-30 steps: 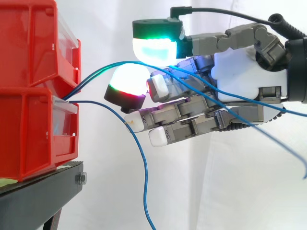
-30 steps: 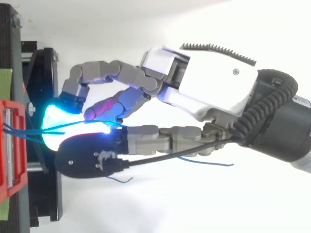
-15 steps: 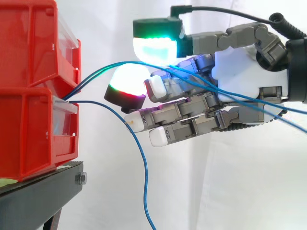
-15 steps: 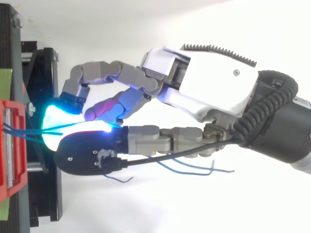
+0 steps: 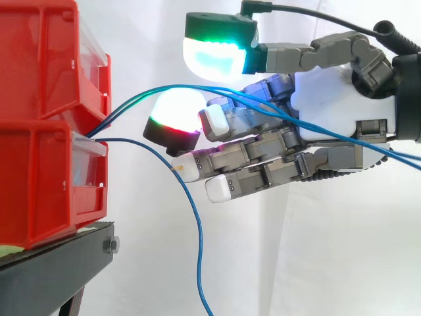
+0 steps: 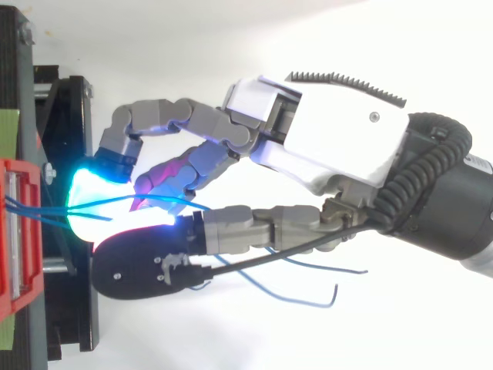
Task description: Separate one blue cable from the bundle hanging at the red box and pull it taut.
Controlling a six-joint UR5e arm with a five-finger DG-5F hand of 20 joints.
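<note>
The robot hand (image 5: 329,99) is seen in front of the red bins (image 5: 39,151), which are stacked on the black stand (image 5: 59,270). Bins and stand are cut off by the left edge.

Three thin cables are led out from the gap between the two bins, but the place where they are fixed inside is hidden. One blue cable (image 5: 196,220) is hung down alone in a loose arc, and its lower end is cut off by the bottom edge. The other two cables (image 5: 135,97), one blue and one more green, are led up and to the right. They are passed between the green-glowing pad (image 5: 214,56) and the red-rimmed pad (image 5: 172,112) below it, then across the palm to the right edge.

The fingers are held bent and these two pads are set apart, so nothing is clamped. Whether the two cables are touching the lower pad cannot be told, because of the glow. In the top view the same crossing is washed out by cyan light, and loose cable ends (image 6: 333,294) are seen beside the hand.
</note>
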